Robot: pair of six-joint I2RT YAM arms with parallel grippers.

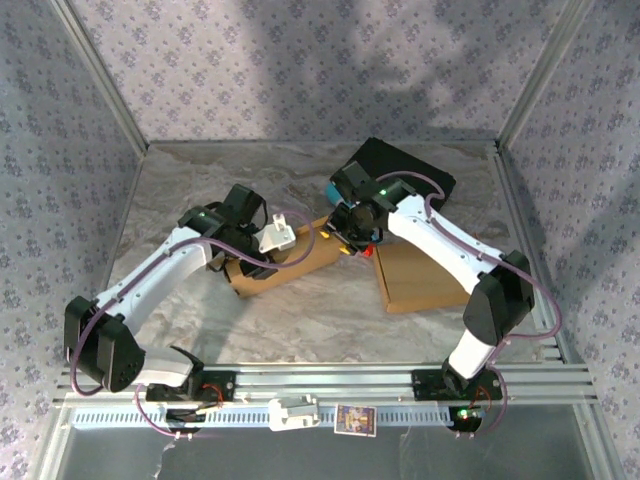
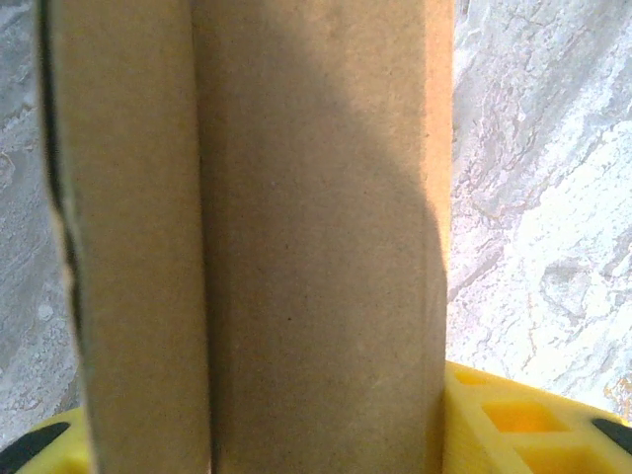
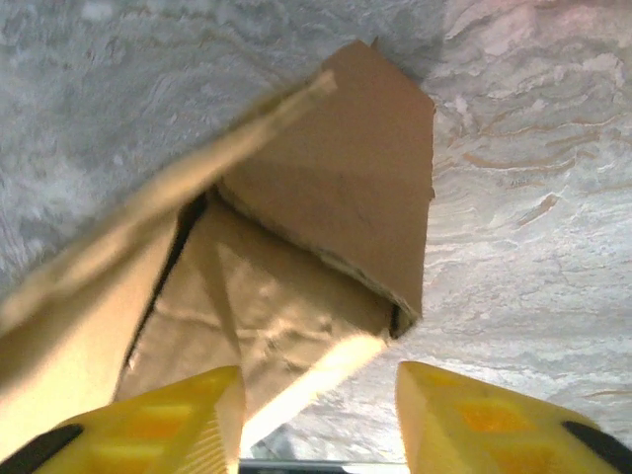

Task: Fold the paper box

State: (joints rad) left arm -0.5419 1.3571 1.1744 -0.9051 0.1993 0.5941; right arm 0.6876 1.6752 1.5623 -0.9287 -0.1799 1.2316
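The brown paper box (image 1: 290,262) lies partly folded at the table's middle, between both arms. My left gripper (image 1: 262,238) sits over its left part. In the left wrist view the box's panels (image 2: 316,247) span the whole gap between the yellow fingers (image 2: 513,420), so this gripper (image 2: 267,434) is shut on the box. My right gripper (image 1: 350,235) is at the box's right end. In the right wrist view it (image 3: 321,415) stands open, with the box's raised flaps (image 3: 346,188) just ahead and a creased flap resting against the left finger (image 3: 168,425).
A second flat brown cardboard sheet (image 1: 420,275) lies under the right arm. A black slab (image 1: 400,168) sits at the back. Patterned walls close in the marble table (image 1: 300,320). A white adapter and a small card (image 1: 355,419) lie on the front rail.
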